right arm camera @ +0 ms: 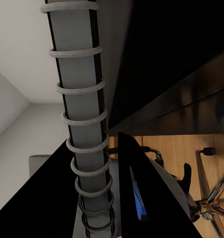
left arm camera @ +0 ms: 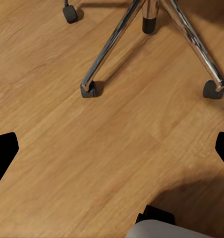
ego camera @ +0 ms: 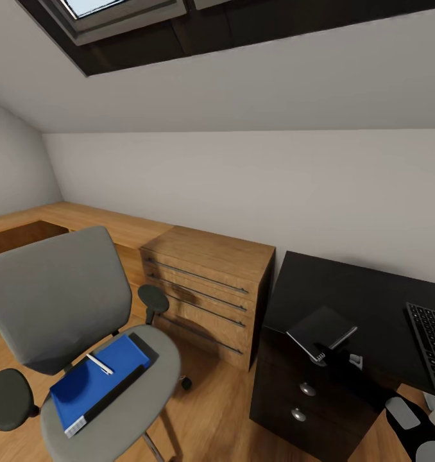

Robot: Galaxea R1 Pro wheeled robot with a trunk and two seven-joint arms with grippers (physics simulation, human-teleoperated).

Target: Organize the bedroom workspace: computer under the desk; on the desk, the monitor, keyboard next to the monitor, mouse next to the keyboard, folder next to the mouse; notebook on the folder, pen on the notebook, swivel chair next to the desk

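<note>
The grey swivel chair [ego camera: 57,295] stands at the left on the wood floor. On its seat lies the blue folder [ego camera: 92,385], with a white pen [ego camera: 100,364] on top. A dark spiral-bound notebook [ego camera: 321,332] sits at the near left corner of the black desk [ego camera: 346,289]. Its wire spine [right arm camera: 82,119] runs close between the black fingers of my right gripper [right arm camera: 94,144], which is shut on it. The keyboard [ego camera: 432,350] lies at the right edge of the desk. My left gripper [left arm camera: 112,153] is open and empty above the floor, near the chair's chrome base [left arm camera: 117,44].
A low oak chest [ego camera: 208,289] with long bar handles stands between the chair and the desk, against the sloped wall. The desk's dark drawer unit [ego camera: 301,398] with round silver knobs faces me. My right arm [ego camera: 410,417] reaches in from the lower right.
</note>
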